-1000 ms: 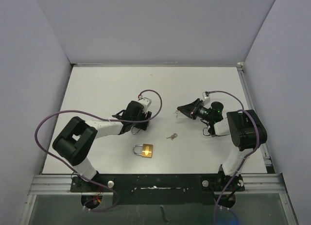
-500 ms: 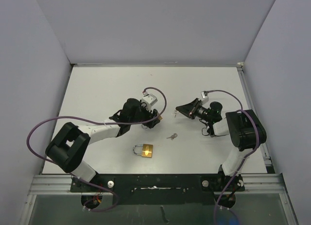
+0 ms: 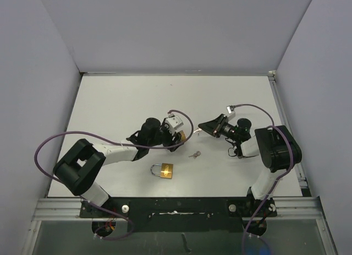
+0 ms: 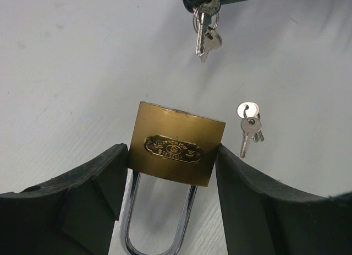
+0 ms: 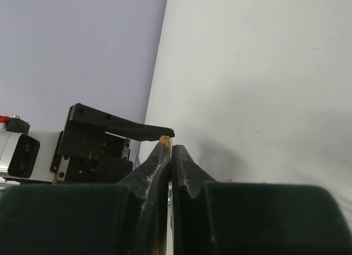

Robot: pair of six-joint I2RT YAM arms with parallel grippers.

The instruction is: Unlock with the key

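Observation:
My left gripper (image 3: pixel 177 136) is shut on a brass padlock (image 4: pixel 177 150), gripping its body from both sides with the steel shackle (image 4: pixel 159 233) towards the wrist. My right gripper (image 3: pixel 201 127) is shut on a small bunch of silver keys (image 4: pixel 206 29), which hangs from its tips just beyond the padlock's keyhole end. In the right wrist view the right gripper (image 5: pixel 170 147) is closed, with a brass corner of the padlock (image 5: pixel 164 138) showing just past its tips. The two grippers are close together, tip to tip.
A second brass padlock (image 3: pixel 163 170) lies on the white table (image 3: pixel 110 101) near the front. A loose bunch of keys (image 3: pixel 194 154) lies on the table between the grippers, also in the left wrist view (image 4: pixel 248 125). Purple cables loop over both arms.
My left gripper has carried the padlock to the right, close to the right gripper. The right gripper with the keys has barely moved.

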